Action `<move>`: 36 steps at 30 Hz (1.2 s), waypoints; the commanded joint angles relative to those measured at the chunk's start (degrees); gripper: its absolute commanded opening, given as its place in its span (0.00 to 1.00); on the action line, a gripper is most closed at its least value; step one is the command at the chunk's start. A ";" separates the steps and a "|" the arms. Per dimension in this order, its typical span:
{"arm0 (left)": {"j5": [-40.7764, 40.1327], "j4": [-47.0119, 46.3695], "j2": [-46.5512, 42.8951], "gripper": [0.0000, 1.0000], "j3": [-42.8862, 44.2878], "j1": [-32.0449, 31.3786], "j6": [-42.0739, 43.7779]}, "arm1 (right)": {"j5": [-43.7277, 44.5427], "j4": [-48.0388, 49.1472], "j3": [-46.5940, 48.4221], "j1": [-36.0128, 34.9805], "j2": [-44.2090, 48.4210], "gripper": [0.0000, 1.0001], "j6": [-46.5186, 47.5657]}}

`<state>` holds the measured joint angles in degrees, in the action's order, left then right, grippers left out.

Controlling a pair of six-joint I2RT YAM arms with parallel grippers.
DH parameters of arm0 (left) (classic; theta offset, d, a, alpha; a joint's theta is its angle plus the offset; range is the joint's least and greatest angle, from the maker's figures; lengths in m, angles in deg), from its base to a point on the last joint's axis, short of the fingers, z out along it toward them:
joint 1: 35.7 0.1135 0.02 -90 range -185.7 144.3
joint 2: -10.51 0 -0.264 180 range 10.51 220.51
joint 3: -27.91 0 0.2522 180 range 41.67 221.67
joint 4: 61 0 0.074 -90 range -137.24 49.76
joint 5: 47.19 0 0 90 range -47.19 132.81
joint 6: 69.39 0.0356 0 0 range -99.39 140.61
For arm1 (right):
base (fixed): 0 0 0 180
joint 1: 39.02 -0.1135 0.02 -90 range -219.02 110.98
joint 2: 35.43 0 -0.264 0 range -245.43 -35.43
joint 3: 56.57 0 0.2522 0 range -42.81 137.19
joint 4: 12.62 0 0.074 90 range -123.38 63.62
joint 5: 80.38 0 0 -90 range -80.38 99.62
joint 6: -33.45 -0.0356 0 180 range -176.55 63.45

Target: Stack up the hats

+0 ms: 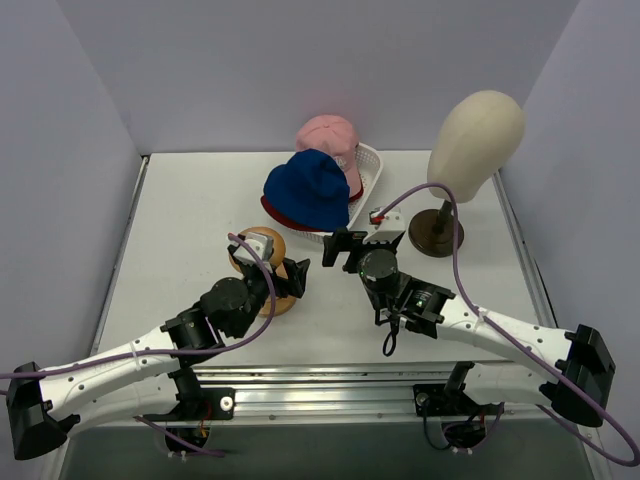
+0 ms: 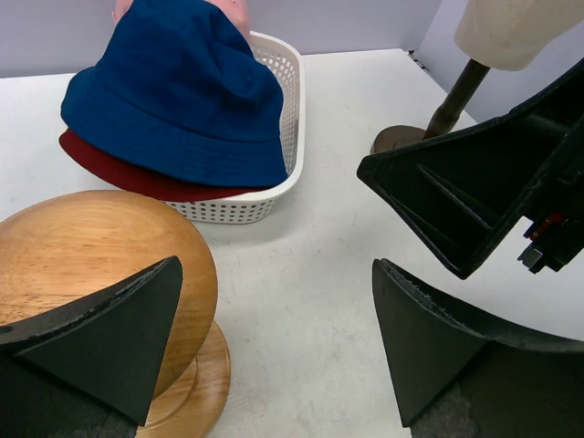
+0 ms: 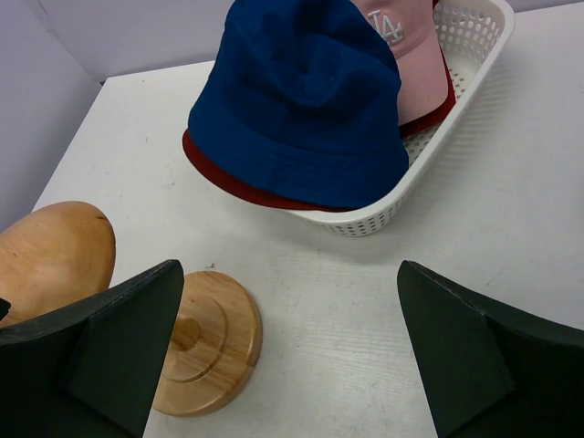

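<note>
Three hats sit in a white basket [image 1: 373,166]. The royal-blue bucket hat [image 1: 308,188] lies on the dark red cap [image 1: 274,212], whose brim [image 3: 228,181] hangs over the basket's near left edge. The pale pink cap [image 1: 328,135] with a white LA logo [image 3: 384,25] rests behind them. My left gripper [image 1: 288,272] is open beside a wooden head form [image 2: 100,246], near the basket and holding nothing. My right gripper [image 1: 362,242] is open just short of the basket [image 3: 456,119], with bare table between its fingers. The blue hat [image 2: 173,91] fills the left wrist view's upper left.
A cream mannequin head [image 1: 478,132] on a brown stand [image 1: 436,235] rises at the back right. The wooden head form's round base [image 3: 210,342] rests on the table left of my right gripper. Grey walls close in the table on three sides.
</note>
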<state>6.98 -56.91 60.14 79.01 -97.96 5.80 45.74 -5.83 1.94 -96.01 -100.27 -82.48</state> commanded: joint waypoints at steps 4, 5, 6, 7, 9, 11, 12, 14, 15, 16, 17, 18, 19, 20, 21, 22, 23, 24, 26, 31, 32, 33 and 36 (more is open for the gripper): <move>-3.36 -1.84 -1.02 0.94 0.10 -0.14 0.39 | 0.36 2.03 1.56 -0.05 -0.11 1.00 0.44; -3.63 -2.02 -1.28 0.94 -0.16 -0.14 0.39 | 0.36 2.03 1.74 0.04 -0.20 1.00 1.58; -3.98 -2.28 -1.81 0.94 -0.34 -0.14 0.48 | 0.44 1.86 2.00 0.04 -0.29 1.00 2.11; -4.68 -2.54 -2.16 0.94 -0.69 -0.14 0.57 | 1.31 1.51 2.35 -0.05 -0.72 1.00 2.46; -5.56 -3.33 -3.21 0.94 -1.74 -0.14 0.57 | 2.37 -0.07 4.11 0.21 -1.69 1.00 3.51; -6.61 -3.86 -3.92 0.94 -2.71 -0.14 0.48 | 2.64 -1.56 7.79 0.83 -4.32 1.00 5.62; -6.96 -4.39 -4.88 0.94 -3.06 -0.14 0.39 | 2.29 -3.05 9.46 1.18 -5.46 1.00 6.50; -8.28 -5.00 -5.76 0.94 -4.11 -0.14 0.22 | -0.16 -5.08 15.50 3.45 -9.76 0.99 7.82; -8.63 -5.09 -6.81 0.94 -4.38 -0.14 0.22 | -1.65 -6.74 17.72 4.68 -11.35 0.97 8.52; -8.90 -5.35 -7.26 0.94 -4.73 -0.14 0.22 | -3.32 -7.19 19.83 6.09 -14.76 0.95 8.79; -9.25 -5.79 -7.70 0.94 -5.00 -0.14 0.13 | -6.64 -7.55 23.68 8.71 -16.62 0.91 9.06; -9.17 -6.06 -8.49 0.94 -5.61 -0.14 0.22 | -7.98 -7.46 25.54 9.87 -20.12 0.86 10.10; -8.90 -6.50 -8.67 0.94 -5.79 -0.14 0.57 | -9.21 -7.03 27.13 10.75 -21.80 0.82 11.33; -8.64 -7.02 -8.76 0.94 -5.96 -0.14 0.92 | -11.49 -5.89 30.36 11.46 -23.65 0.74 12.82; -8.73 -7.11 -8.76 0.94 -6.05 -0.14 0.92 | -12.38 -6.05 32.31 12.51 -27.50 0.70 15.71; -9.16 -7.12 -8.67 0.94 -6.05 -0.14 0.92 | -13.35 -6.75 34.59 13.13 -29.45 0.66 16.52; -9.43 -7.03 -8.58 0.94 -6.14 -0.14 0.92 | -16.05 -9.19 37.05 13.83 -31.47 0.59 17.31; -10.04 -6.94 -8.32 0.94 -6.05 -0.14 0.83 | -17.30 -10.44 41.95 15.06 -35.49 0.55 18.02; -10.39 -6.85 -8.23 0.94 -6.14 -0.14 0.57 | -18.62 -12.98 46.11 16.12 -39.03 0.50 19.95; -10.48 -7.12 -8.32 0.94 -6.32 -0.14 0.31 | -23.64 -14.31 53.41 17.53 -46.77 0.48 22.42; -10.31 -7.03 -8.32 0.94 -6.32 -0.23 0.31 | -23.55 -14.66 54.12 17.62 -47.57 0.48 22.42; -10.31 -7.03 -8.32 0.94 -6.32 -0.14 0.31 | -23.29 -14.75 54.65 17.70 -48.88 0.48 22.16; -10.57 -6.94 -8.23 0.94 -6.14 -0.14 0.39 | -21.80 -13.97 55.44 17.97 -50.47 0.45 21.89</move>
<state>-2.44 -61.20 52.01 72.96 -97.96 6.17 24.10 -20.17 54.20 -78.37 -150.60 -61.98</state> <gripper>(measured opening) 0.939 0.461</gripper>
